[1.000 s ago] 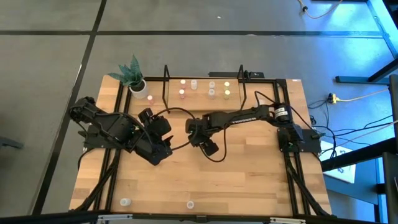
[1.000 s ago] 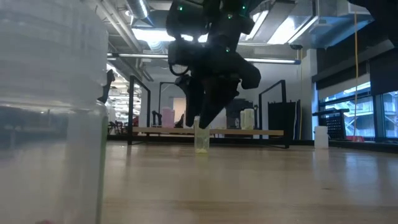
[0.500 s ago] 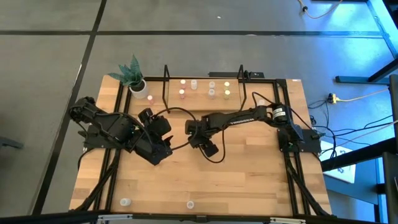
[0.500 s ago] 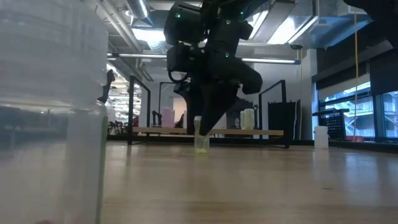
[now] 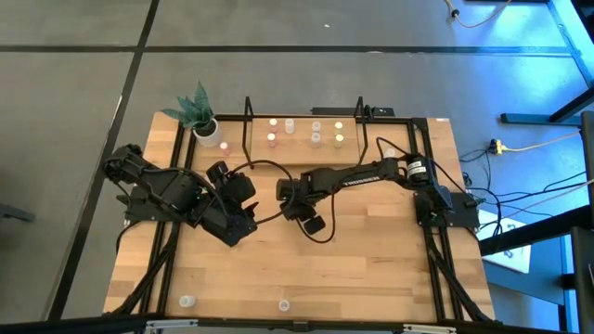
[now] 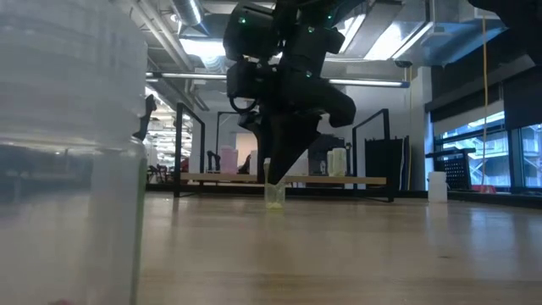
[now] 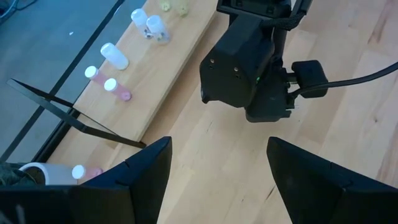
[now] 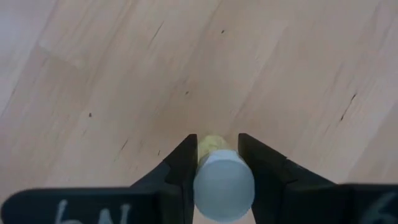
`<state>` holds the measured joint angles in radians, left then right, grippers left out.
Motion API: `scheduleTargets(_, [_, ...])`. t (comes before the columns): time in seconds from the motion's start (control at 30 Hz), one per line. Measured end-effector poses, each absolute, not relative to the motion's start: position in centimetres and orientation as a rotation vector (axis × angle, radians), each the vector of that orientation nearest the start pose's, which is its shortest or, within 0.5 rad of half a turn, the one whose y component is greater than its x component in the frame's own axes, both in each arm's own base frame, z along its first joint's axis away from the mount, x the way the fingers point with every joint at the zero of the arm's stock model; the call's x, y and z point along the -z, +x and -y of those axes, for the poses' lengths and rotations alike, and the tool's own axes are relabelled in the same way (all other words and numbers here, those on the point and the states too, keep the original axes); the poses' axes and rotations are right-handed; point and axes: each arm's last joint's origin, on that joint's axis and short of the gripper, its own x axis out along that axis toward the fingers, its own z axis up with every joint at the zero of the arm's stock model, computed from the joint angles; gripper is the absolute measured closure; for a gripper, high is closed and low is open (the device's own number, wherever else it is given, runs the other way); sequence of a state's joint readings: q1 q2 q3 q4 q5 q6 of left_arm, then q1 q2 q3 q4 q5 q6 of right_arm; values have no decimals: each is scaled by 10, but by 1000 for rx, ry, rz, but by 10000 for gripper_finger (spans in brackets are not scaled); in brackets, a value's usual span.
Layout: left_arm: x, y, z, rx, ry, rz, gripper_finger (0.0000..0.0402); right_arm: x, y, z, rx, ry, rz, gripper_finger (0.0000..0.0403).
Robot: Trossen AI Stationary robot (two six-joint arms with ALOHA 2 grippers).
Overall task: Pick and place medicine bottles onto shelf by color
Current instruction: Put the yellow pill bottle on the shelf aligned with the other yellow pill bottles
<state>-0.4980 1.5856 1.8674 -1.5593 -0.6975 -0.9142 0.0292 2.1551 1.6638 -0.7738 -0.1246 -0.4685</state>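
A small bottle with a whitish top end and a yellow-green lower part stands on the table's middle. My right gripper reaches down over it and is shut on it; it also shows in the high view and the low view. My left gripper is open and empty, hovering left of it. The shelf stands at the far edge and bears several pink, white and yellow-green bottles. My right gripper pinches the bottle's upper sides between its two fingers. The fingers come from above, pointing down. The bottle stands upright with its yellow-green lower end on the table.
A white pot with a green plant and a pink bottle stand left of the shelf. Two bottles stand near the table's near edge; one looms close in the low view. Bare tabletop lies between.
My right gripper has closed on the yellow-green bottle. The bottle has stayed upright in its place on the table.
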Motion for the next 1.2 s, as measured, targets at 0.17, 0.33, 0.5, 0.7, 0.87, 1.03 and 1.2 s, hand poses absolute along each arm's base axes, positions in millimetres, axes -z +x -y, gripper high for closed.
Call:
scheduleTargets(0.17, [-407,245,112,-606,-108,-853,145,-169,439,-16,-394,-299,-1215,277])
scheduleTargets(0.33, [-407,245,112,-606,-107,-853,145,-172,438,-17,-374,-258,-1214,299])
scheduleTargets(0.5, [-407,245,112,-603,-101,-855,145,-185,434,-16,-385,-235,-1197,300])
scheduleTargets(0.7, [-407,245,112,-602,-99,-856,145,-209,424,-2,-324,-174,-1190,288])
scheduleTargets(0.87, [-407,244,112,-603,-97,-858,145,-231,411,18,-267,-120,-1203,296])
scheduleTargets(1.03, [-407,244,112,-603,-97,-858,145,-255,394,39,-200,-97,-1203,294])
scheduleTargets(1.2, [-407,244,112,-603,-97,-858,145,-279,373,60,-123,-53,-1208,289])
